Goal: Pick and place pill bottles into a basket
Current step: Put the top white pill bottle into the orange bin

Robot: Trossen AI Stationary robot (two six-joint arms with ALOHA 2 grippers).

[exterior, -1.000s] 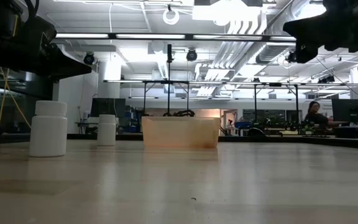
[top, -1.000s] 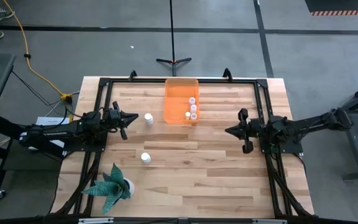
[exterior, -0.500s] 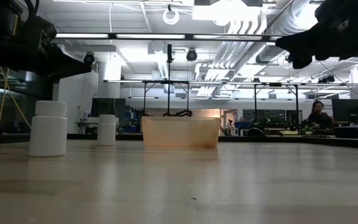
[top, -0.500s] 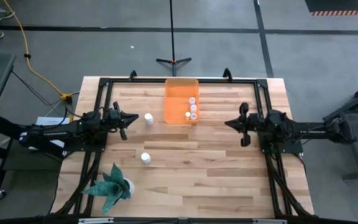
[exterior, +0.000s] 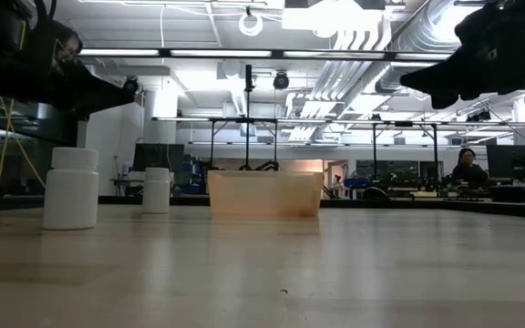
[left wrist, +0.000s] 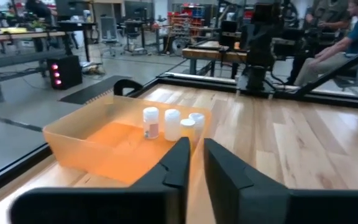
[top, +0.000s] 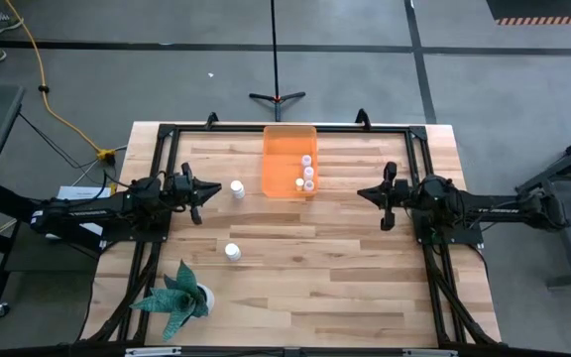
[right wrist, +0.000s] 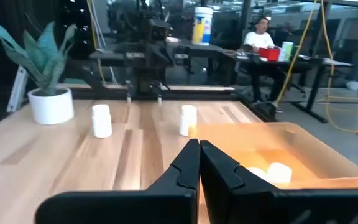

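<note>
The orange basket stands at the far middle of the table and holds several white pill bottles along its right wall; they also show in the left wrist view. Two more bottles stand upright on their bases on the table: one just left of the basket, one nearer the front. My left gripper hovers left of the first bottle, pointing at it, with a narrow gap between its fingers. My right gripper hovers right of the basket, shut and empty.
A green spiky plant in a white pot stands at the front left corner. A black frame runs along the table's far, left and right sides. Bare wood lies between the two grippers and toward the front. A person sits far off in the room.
My right gripper has moved a little toward the table's far edge and toward the basket, and has come down somewhat. It has stayed shut. The bottles and the basket stand where they were.
</note>
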